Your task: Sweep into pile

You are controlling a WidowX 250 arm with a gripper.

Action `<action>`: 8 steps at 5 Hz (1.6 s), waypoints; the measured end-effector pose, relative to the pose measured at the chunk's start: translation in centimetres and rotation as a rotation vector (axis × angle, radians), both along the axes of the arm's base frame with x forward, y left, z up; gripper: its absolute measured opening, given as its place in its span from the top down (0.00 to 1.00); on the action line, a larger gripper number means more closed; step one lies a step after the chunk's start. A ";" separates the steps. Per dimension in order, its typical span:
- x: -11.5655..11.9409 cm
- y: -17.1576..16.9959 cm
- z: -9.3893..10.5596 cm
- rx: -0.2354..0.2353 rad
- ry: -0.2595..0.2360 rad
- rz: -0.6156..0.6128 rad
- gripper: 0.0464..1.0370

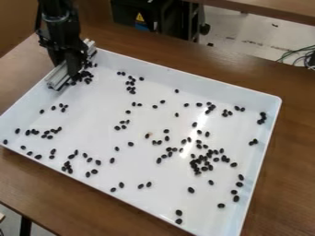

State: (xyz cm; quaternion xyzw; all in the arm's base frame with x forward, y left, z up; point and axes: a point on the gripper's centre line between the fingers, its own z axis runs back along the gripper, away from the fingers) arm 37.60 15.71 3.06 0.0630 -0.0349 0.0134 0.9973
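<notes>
White tray [148, 106], black beans [198, 165], brown wooden table [203, 55]

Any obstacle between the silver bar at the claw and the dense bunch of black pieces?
Loose black pieces, scattered over the tray, lie between the silver bar and the dense bunch; no wall or tool stands in that path.

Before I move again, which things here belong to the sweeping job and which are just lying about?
Part of the job:
- gripper, at the bar
- pale bar, at the tray's upper-left side
- dark pieces, scattered and clustered
- white tray

Just around:
- wooden table
- black equipment, behind
- cables, upper right
</notes>
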 end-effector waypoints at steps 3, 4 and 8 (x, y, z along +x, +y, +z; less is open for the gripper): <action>0.3 -0.1 -1.5 -0.016 0.024 0.015 0.69; 0.5 -2.1 -1.8 -0.041 0.033 -0.011 0.69; -1.7 -18.7 -2.7 -0.180 0.287 -0.051 0.69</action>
